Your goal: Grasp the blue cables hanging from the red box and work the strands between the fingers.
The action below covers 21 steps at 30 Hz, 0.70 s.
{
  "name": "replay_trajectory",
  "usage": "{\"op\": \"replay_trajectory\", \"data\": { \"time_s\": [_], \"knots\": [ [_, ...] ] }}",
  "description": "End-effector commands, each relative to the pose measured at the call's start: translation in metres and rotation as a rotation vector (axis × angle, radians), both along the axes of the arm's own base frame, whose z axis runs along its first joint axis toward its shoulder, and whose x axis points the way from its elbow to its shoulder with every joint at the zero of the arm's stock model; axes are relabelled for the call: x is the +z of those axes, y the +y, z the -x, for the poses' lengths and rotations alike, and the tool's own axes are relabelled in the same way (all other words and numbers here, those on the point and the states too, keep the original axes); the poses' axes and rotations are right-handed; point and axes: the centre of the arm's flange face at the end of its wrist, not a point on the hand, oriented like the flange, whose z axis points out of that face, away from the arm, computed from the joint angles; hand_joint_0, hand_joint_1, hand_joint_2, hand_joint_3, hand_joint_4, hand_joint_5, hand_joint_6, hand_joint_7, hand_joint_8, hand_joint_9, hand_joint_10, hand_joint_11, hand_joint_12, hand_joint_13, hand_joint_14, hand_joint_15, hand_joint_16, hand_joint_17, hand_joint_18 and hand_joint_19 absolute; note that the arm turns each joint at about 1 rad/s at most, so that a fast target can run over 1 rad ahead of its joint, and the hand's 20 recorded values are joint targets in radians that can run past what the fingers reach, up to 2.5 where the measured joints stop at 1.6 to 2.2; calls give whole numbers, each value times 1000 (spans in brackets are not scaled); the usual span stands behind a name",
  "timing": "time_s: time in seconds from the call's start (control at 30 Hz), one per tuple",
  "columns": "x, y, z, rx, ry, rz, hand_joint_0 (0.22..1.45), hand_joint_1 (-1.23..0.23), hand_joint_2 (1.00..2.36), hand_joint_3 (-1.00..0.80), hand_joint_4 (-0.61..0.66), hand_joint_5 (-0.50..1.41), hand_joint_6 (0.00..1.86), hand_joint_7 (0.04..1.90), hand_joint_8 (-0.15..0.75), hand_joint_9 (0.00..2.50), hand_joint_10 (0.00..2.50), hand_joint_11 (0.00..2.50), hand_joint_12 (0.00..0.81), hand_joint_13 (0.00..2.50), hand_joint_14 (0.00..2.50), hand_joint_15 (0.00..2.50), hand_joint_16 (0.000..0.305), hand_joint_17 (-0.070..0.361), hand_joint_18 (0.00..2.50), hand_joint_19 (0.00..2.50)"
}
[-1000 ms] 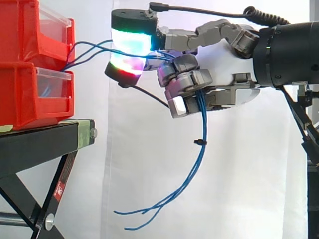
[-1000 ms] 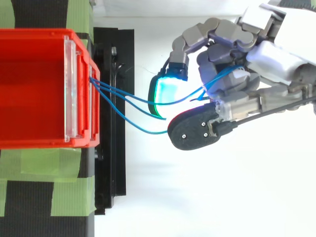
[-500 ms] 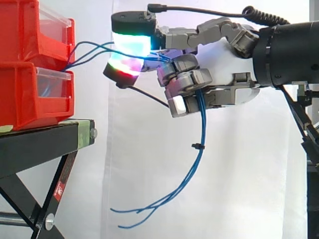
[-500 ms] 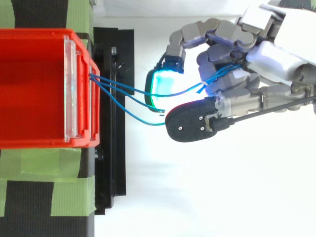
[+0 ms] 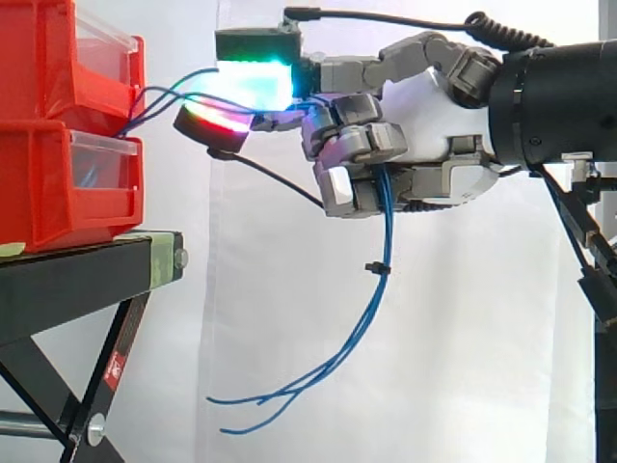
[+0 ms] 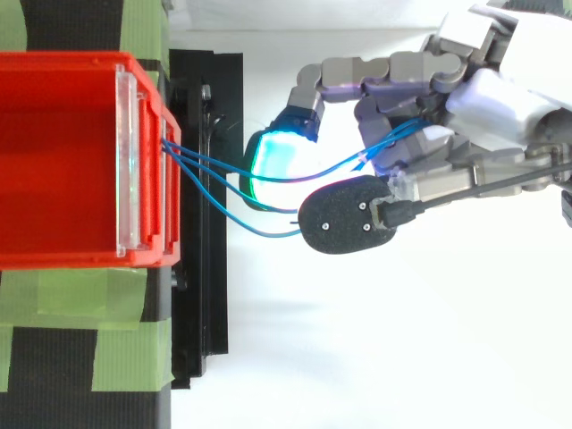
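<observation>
Several thin blue cables (image 5: 384, 251) (image 6: 214, 168) leave the front of the upper red box (image 5: 58, 58) (image 6: 63, 161), run right to my hand (image 5: 424, 135) (image 6: 500, 107), pass through its curled fingers and hang down below, their loose ends spreading low. A small black tie (image 5: 376, 267) binds the hanging part. My hand is shut on the cables, with the lower fingers curled round the strands. Two glowing fingertips (image 5: 253, 82) (image 6: 273, 161) reach left toward the box, with cable strands running between them.
A second red box (image 5: 67, 183) sits under the upper one on a black stand (image 5: 87, 275) with green tape (image 6: 89, 295). A white curtain hangs behind. The stand's black legs (image 5: 106, 376) slope down at lower left, left of the cable ends.
The extended fingertips have stretched further left toward the box and risen a little. The hanging cables have swung slightly left and upward.
</observation>
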Motion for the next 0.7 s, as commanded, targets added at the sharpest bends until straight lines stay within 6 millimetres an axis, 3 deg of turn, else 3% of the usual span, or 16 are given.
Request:
{"op": "replay_trajectory", "data": {
  "time_s": [0.0, 0.07, 0.13, 0.23, 0.37, 0.4, 0.43, 0.47, 0.5, 0.57, 0.67],
  "knots": [
    [0, -1, 0, 0, -2, -3, 1184, -803, 1016, -337, 50, 507, 17, 1155, 412, 652, 2500, 2417, 506, 1006, 2500, 1570, 57, 128, 1265, 829],
    [0, -1, 0, 0, -2, -3, 1311, -763, 1014, -213, 70, 622, 19, 1142, 412, 652, 2500, 2417, 506, 1006, 2500, 1570, 57, 128, 1265, 829],
    [0, -1, 0, 0, -2, -3, 1354, -738, 1012, -163, 93, 706, 19, 1156, 412, 652, 2500, 2417, 506, 1006, 2500, 1570, 57, 128, 1265, 829],
    [1, -1, 0, 0, -4, -3, 1176, -753, 1036, 28, 145, 706, 21, 1184, 412, 652, 2500, 2417, 506, 1006, 2500, 1570, 57, 128, 1265, 829],
    [1, -1, -1, 1, -4, -3, 955, -788, 1208, -72, 117, 623, 17, 1248, 412, 652, 2500, 2417, 506, 1006, 2500, 1570, 57, 128, 1265, 829],
    [0, -1, 0, 1, -2, -2, 917, -794, 1204, -102, 140, 574, 15, 1265, 412, 652, 2500, 2417, 506, 1006, 2500, 1570, 57, 128, 1265, 829],
    [0, -1, 0, 1, -1, 0, 908, -783, 1000, -94, 156, 529, 12, 1307, 412, 652, 2500, 2417, 506, 1006, 2500, 1570, 57, 128, 1265, 829],
    [0, -1, 0, 1, -1, 0, 853, -767, 1007, -277, 158, 491, 9, 1342, 412, 652, 2500, 2417, 506, 1006, 2500, 1570, 57, 128, 1265, 829],
    [0, -1, 0, 1, -2, -1, 845, -766, 1008, -311, 144, 488, 9, 1347, 412, 652, 2500, 2417, 506, 1006, 2500, 1570, 57, 128, 1265, 829],
    [0, -1, 0, 1, -1, 0, 777, -748, 1011, -641, 140, 425, 6, 1396, 412, 652, 2500, 2417, 506, 1006, 2500, 1570, 57, 128, 1265, 829],
    [0, -1, 0, 0, 0, -1, 728, -750, 1003, -881, 174, 417, 5, 1414, 412, 652, 2500, 2417, 506, 1006, 2500, 1570, 57, 128, 1265, 829]
  ]
}}
